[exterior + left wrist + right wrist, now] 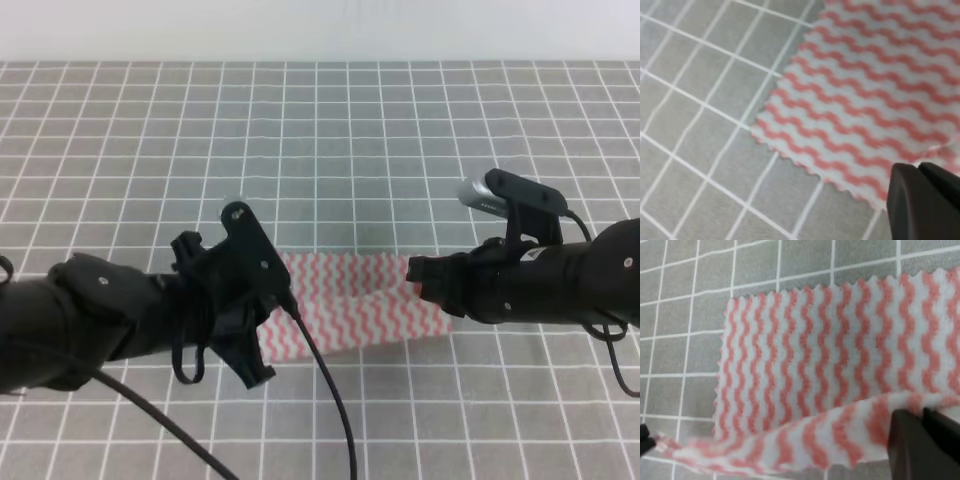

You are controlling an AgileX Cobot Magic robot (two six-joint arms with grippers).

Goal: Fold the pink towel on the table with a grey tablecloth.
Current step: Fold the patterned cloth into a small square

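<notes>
My right gripper point(922, 442) pinches the pink towel point(840, 355), limp and light, by its lifted edge at 5 o'clock; my left gripper point(925, 202) seems clenched too, though the grip is hidden.

grey tablecloth table point(320, 140), pink towel point(350, 305) lying on it

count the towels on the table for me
1. The pink towel lies on the grey table near the front middle, between the left gripper and right gripper, which partly cover its ends.
</notes>
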